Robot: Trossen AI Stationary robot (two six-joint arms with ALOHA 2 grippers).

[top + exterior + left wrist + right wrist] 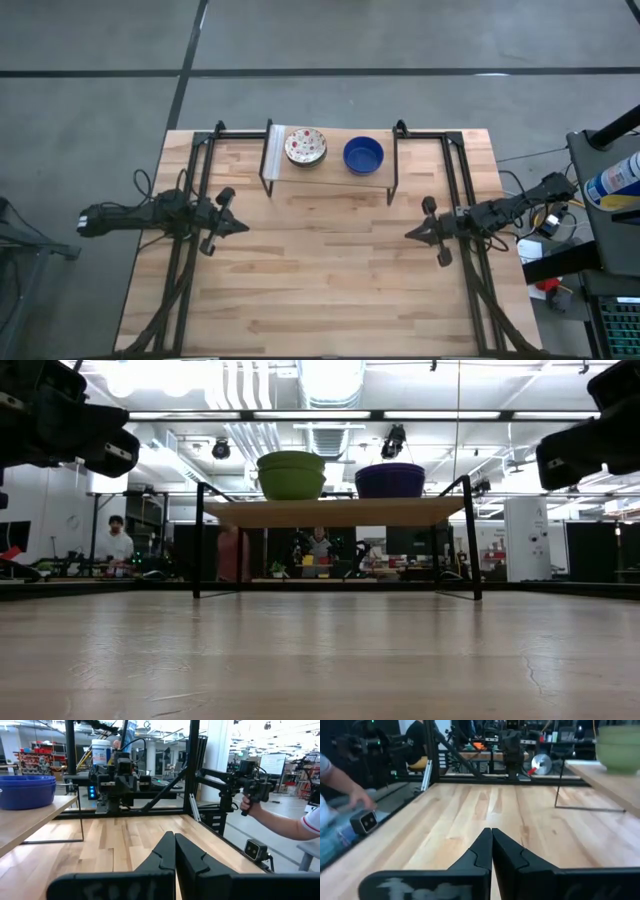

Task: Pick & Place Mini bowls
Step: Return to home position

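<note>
The mini bowls stand in two stacks on a low wooden shelf [330, 172] at the table's far side. One stack shows cream with reddish speckles inside [305, 146] and green outside [291, 475]. The other stack is cobalt blue [363, 155], also plain in the left wrist view [26, 790]. My left gripper [243, 226] hovers shut over the table's left part, pointing level toward the middle. My right gripper [409, 235] hovers shut over the right part, facing it. Both stand nearer than the shelf and hold nothing.
The shelf rests on thin black metal legs [197, 540], with open room beneath it. Bare wooden tabletop [325, 280] lies between and in front of the grippers. Beyond the table's edges a person's hand [248, 804] grips a handle; another hand [355, 797] shows in the right wrist view.
</note>
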